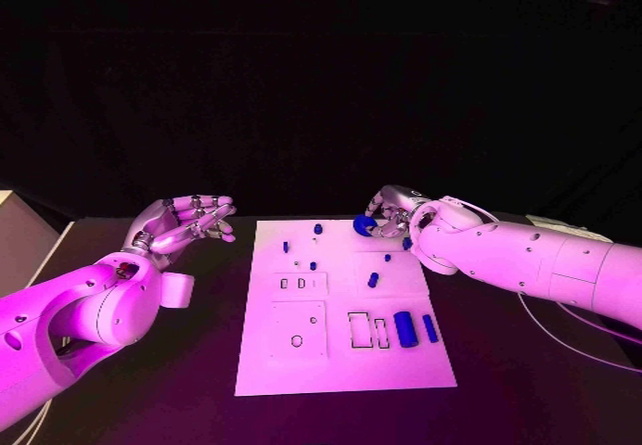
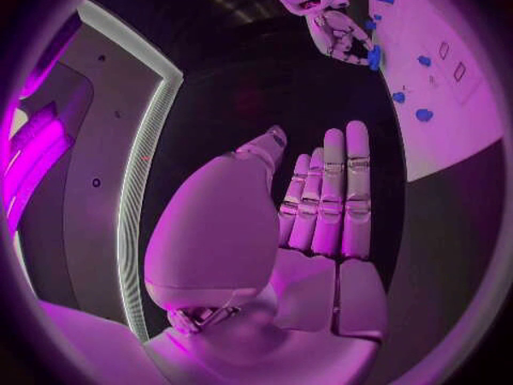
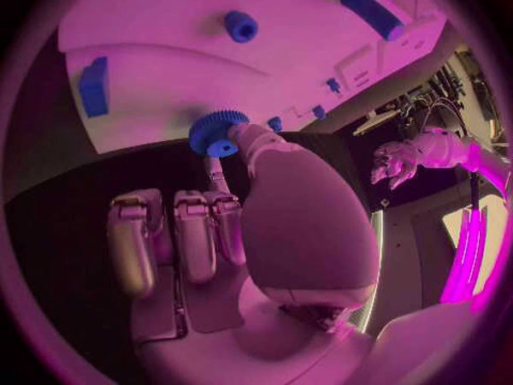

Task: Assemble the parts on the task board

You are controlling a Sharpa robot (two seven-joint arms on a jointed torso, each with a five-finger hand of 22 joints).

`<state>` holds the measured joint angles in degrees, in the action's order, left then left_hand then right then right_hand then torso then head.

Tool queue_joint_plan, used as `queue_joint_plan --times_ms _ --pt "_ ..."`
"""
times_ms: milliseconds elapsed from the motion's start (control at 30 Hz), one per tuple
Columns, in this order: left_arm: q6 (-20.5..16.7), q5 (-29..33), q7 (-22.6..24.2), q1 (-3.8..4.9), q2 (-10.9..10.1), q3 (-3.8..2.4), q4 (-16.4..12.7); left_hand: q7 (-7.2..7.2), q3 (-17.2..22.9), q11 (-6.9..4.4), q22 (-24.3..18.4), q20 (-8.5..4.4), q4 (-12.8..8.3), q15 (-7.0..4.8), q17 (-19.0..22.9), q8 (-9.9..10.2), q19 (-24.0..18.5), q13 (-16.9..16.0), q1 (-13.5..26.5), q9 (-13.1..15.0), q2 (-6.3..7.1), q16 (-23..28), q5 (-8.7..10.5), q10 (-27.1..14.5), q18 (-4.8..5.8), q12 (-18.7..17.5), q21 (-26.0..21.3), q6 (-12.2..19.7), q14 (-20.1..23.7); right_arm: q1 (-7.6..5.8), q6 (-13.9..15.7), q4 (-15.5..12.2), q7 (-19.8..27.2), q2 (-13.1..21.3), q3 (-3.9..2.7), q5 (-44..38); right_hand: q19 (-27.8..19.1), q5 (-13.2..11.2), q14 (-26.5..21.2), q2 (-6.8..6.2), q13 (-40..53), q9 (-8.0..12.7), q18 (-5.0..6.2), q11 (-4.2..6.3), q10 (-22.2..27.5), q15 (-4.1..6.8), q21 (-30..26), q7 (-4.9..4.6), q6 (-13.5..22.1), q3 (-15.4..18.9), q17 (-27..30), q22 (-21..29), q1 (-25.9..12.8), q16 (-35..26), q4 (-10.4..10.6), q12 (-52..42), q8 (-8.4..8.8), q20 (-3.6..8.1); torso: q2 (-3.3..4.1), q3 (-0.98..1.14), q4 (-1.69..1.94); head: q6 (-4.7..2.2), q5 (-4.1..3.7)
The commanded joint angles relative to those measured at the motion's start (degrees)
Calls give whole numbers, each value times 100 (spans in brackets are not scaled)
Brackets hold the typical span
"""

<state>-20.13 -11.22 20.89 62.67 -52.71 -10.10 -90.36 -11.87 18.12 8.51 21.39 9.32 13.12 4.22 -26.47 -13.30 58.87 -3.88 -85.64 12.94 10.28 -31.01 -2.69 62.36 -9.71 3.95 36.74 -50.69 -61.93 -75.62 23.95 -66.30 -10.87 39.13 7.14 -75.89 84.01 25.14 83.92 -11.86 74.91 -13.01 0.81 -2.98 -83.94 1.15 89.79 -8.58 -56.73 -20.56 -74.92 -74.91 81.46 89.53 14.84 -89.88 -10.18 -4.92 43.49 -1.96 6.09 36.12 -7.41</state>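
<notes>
A white task board lies in the middle of a black counter, reaching from the near edge toward the far edge. On its near half, toward the counter's right edge, two long blue parts lie side by side beside empty rectangular slots. Farther back, smaller blue parts are scattered across the board. Off the board's left side, the left robot hand hovers empty, fingers held close together. At the board's far right corner, the right robot hand pinches a blue gear between its fingertips.
</notes>
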Motion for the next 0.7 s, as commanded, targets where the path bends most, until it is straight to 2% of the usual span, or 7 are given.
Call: queue_joint_plan --times_ms 33,200,300,400,700 --pt "81 20 26 2 12 -5 -8 -4 29 -12 6 2 -8 15 -5 21 -52 -7 35 -7 -39 -30 -13 -32 -51 -16 22 -23 36 -16 515 -186 161 -31 -7 -588 599 -41 600 -34 1509 -582 -81 35 -606 51 21 138 -286 -44 -1470 -1509 -50 39 -3 -12 -88 53 -4 -10 2 3 22" --pt "87 22 26 2 21 -5 -10 -3 29 -12 9 3 -8 16 -7 21 -55 -7 37 -7 -40 -33 -13 -32 -51 -16 27 -24 37 -27 546 -360 117 -272 -5 -922 599 -82 602 -110 1509 -583 -81 35 -606 56 21 138 -294 -52 -1481 -1509 -104 42 -21 -12 -85 57 6 -10 -2 -27 24" --pt "94 26 26 2 31 -5 -14 -3 29 -12 9 3 -8 16 -7 21 -55 -7 37 -7 -40 -33 -13 -32 -51 -16 27 -24 37 -28 478 -380 102 -456 22 -1021 599 -117 598 -121 1509 -581 -81 33 -606 58 21 137 -292 -60 -1465 -1509 -130 38 -20 -12 -80 59 -2 -15 16 -27 27" --pt "97 29 25 2 35 -5 -19 -3 29 -12 9 3 -8 16 -7 21 -55 -7 37 -7 -40 -33 -13 -32 -51 -16 27 -24 37 -17 413 -351 90 -605 52 -1062 599 -157 594 -135 1509 -572 -81 26 -606 56 21 127 -262 -74 -1443 -1509 -167 34 -17 -12 -57 59 -4 -22 34 -31 11" --pt "97 32 14 3 19 -5 -37 -3 31 -12 13 4 -7 16 -9 21 -59 -8 40 -7 -42 -35 -13 -31 -51 -15 32 -26 39 31 109 -173 -113 -936 104 -1297 599 -225 589 -151 1509 -563 -81 16 -606 52 21 116 -236 -88 -1423 -1509 -208 30 -19 -12 -32 56 6 -20 19 -33 39"
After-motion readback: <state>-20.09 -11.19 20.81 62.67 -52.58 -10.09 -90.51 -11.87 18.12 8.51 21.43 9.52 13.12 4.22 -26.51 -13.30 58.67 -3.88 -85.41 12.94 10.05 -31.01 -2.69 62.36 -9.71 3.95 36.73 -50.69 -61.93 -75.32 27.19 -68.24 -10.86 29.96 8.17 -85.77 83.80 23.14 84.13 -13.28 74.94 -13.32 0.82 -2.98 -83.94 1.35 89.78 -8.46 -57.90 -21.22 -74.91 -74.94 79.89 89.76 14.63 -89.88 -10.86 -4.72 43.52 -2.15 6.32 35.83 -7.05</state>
